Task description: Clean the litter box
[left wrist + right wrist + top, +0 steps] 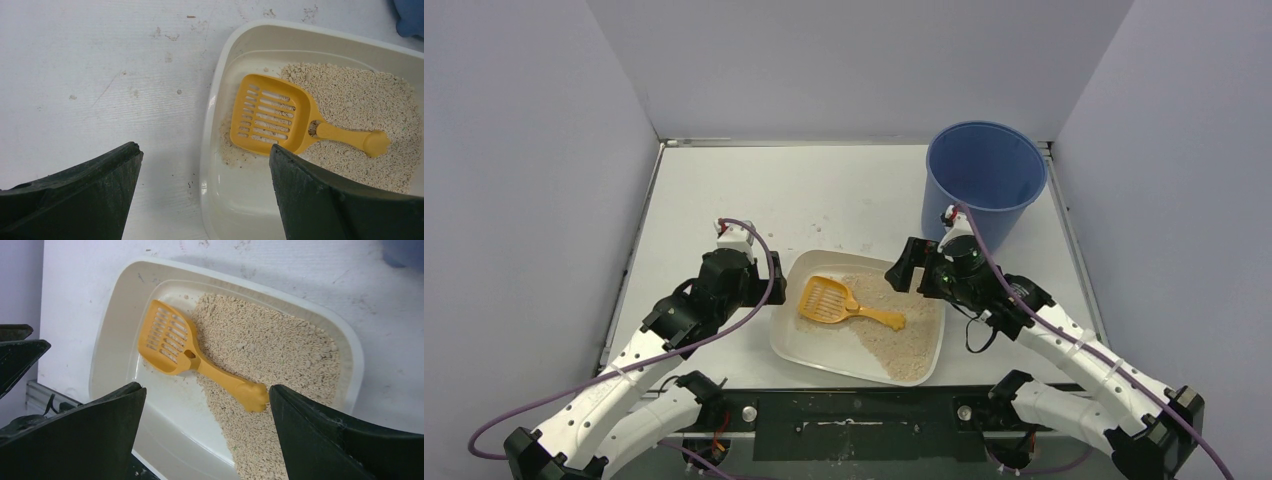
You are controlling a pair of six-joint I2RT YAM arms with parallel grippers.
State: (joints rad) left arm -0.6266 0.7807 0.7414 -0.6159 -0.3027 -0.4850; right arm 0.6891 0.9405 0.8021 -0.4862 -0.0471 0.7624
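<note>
Lying in the litter box (796, 335) on the table (724, 190), the yellow scoop (844, 303) rests half on litter (904, 345), held by neither arm. Both grippers, left (761, 275) and right (916, 268), hover with jaws spread wide. Whether scooping is ahead or finished, I cannot tell.

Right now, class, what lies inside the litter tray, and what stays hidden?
Inside the litter tray lie pale litter, heaped toward its right side, and a yellow slotted scoop, its handle resting on the litter. Anything buried under the litter cannot be seen.
</note>
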